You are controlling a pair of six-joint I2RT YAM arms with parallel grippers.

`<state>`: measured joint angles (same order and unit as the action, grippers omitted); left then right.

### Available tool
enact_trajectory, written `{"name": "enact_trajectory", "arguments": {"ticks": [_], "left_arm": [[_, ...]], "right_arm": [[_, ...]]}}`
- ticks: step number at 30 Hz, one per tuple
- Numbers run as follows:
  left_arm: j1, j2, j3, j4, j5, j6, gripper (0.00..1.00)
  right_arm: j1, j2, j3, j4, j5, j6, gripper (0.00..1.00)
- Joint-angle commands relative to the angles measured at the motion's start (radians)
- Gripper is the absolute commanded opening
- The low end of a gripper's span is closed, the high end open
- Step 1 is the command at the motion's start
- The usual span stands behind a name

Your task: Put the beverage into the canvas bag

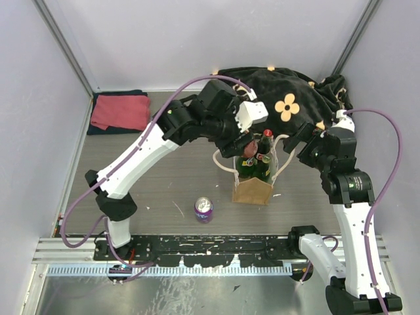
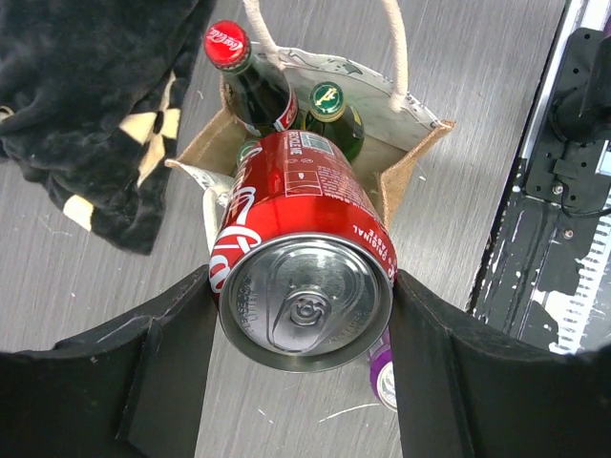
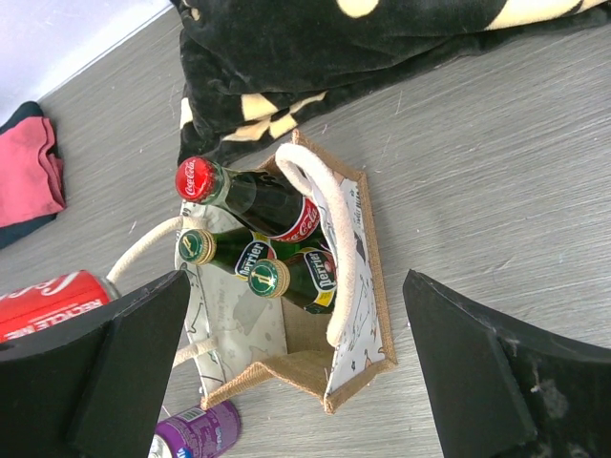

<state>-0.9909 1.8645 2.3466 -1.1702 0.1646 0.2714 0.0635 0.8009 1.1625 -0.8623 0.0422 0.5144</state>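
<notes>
The tan canvas bag (image 1: 252, 190) stands upright mid-table with cream rope handles; it also shows in the left wrist view (image 2: 406, 157) and the right wrist view (image 3: 315, 367). Inside stand a red-capped Coca-Cola bottle (image 3: 243, 196) and two green Perrier bottles (image 3: 286, 277). My left gripper (image 1: 246, 141) (image 2: 301, 286) is shut on a red Coca-Cola can (image 2: 301, 258), held just above the bag's open mouth, base toward the bag. My right gripper (image 1: 295, 143) (image 3: 296, 296) is open and empty, above and to the right of the bag.
A purple can (image 1: 203, 209) (image 3: 196, 429) stands on the table left of the bag's front. A black flower-patterned blanket (image 1: 289, 92) (image 2: 86, 105) lies heaped behind the bag. A red cloth (image 1: 120, 111) lies at the far left. White walls enclose the table.
</notes>
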Motion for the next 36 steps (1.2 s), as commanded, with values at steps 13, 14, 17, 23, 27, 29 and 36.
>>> {"name": "enact_trajectory", "arguments": {"ticks": [13, 14, 17, 23, 27, 29, 36], "left_arm": [[-0.048, 0.035, -0.121, 0.161, -0.011, 0.025, 0.00], [-0.048, 0.035, -0.134, 0.168, -0.015, 0.027, 0.00], [-0.048, 0.041, -0.155, 0.181, -0.024, 0.033, 0.00], [-0.049, 0.069, -0.174, 0.190, -0.028, 0.041, 0.00], [-0.048, 0.080, -0.195, 0.205, -0.024, 0.037, 0.00], [-0.048, 0.086, -0.206, 0.208, -0.020, 0.034, 0.00], [-0.048, 0.082, -0.296, 0.232, -0.014, 0.031, 0.00]], "right_arm": [[0.002, -0.031, -0.002, 0.002, 0.022, -0.022, 1.00], [0.002, -0.032, -0.005, 0.002, 0.021, -0.022, 1.00], [0.002, -0.035, -0.010, 0.002, 0.022, -0.025, 1.00], [0.001, -0.040, -0.017, -0.001, 0.026, -0.030, 1.00], [0.002, -0.040, -0.016, -0.004, 0.033, -0.038, 1.00], [0.002, -0.042, -0.018, -0.007, 0.034, -0.041, 1.00], [0.002, -0.045, -0.028, -0.007, 0.038, -0.045, 1.00]]}}
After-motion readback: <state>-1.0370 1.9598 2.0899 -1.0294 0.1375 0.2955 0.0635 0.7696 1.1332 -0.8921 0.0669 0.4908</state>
